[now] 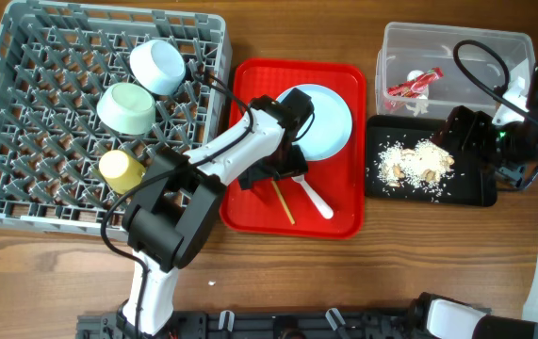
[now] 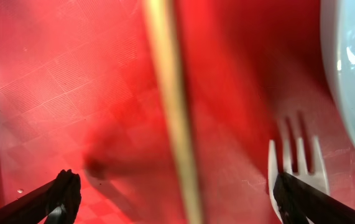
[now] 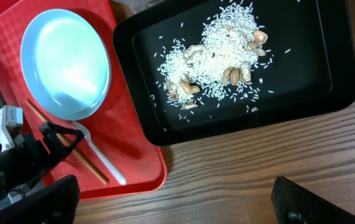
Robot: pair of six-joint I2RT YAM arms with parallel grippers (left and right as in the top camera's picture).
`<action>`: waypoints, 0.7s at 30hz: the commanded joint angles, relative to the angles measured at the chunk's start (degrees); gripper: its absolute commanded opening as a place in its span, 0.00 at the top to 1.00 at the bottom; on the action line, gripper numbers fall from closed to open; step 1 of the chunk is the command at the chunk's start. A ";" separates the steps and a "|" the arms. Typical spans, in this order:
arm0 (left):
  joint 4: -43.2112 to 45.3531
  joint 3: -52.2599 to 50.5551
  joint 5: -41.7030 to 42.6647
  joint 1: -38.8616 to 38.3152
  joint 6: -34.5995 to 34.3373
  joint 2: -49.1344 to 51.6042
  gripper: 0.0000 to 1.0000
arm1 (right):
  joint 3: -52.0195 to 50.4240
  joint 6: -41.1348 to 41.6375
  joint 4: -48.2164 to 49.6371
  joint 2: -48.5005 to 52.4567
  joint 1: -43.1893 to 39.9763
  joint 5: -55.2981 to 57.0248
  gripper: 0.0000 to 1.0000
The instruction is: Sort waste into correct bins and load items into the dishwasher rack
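Note:
My left gripper (image 1: pixel 285 172) is open low over the red tray (image 1: pixel 250 212); its fingertips (image 2: pixel 177 196) straddle the wooden chopsticks (image 2: pixel 174 118), with the white fork (image 2: pixel 295 165) at the right finger. The chopsticks (image 1: pixel 282 202), fork (image 1: pixel 314 198) and pale blue plate (image 1: pixel 323 121) lie on the red tray. The grey rack (image 1: pixel 24 113) holds the white bowl (image 1: pixel 158 66), pale green bowl (image 1: pixel 125 107) and yellow cup (image 1: pixel 121 169). The clear tub (image 1: pixel 457 47) holds the red-and-white wrapper (image 1: pixel 415 85). The black tray (image 1: pixel 476 193) holds rice scraps (image 1: pixel 415 162). My right gripper (image 3: pixel 174 202) is open and empty above the table.
The right wrist view shows the black tray (image 3: pixel 339 87) with rice (image 3: pixel 217 50), the red tray (image 3: pixel 146 174), plate (image 3: pixel 65 62) and fork (image 3: pixel 99 155). Bare wood table (image 1: pixel 410 264) lies in front of the trays. The right arm (image 1: pixel 532 141) hangs over the black tray's right end.

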 commanded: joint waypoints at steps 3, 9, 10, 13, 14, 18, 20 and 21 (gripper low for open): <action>-0.02 -2.01 -1.31 0.00 -0.92 1.09 0.18 | 0.83 -0.79 -0.07 -0.92 -0.11 -0.28 0.00; 0.00 -2.01 -1.36 2.58 -0.92 1.09 0.19 | 0.83 -0.76 -0.09 -0.92 -0.11 -0.31 0.00; 0.00 -2.01 -1.36 2.99 -0.90 1.09 0.19 | 0.83 -0.79 -0.09 -0.92 -0.11 -0.31 0.00; 0.15 -2.01 -1.42 5.03 -0.87 1.09 0.21 | 0.83 -0.79 -0.09 -0.92 -0.11 -0.31 0.00; 0.17 -2.01 -1.57 5.46 -0.90 1.09 0.23 | 0.83 -0.76 -0.09 -0.92 -0.11 -0.31 0.00; 0.76 -2.01 -1.75 6.64 -0.90 1.09 0.42 | 0.83 -0.76 -0.09 -0.92 -0.11 -0.31 0.00; 1.49 -2.01 -1.73 6.64 -0.90 1.09 0.52 | 0.83 -0.76 -0.09 -0.92 -0.11 -0.31 0.00; 1.68 -2.01 -1.73 6.58 -0.90 1.09 0.61 | 0.83 -0.79 -0.09 -0.92 -0.11 -0.31 0.00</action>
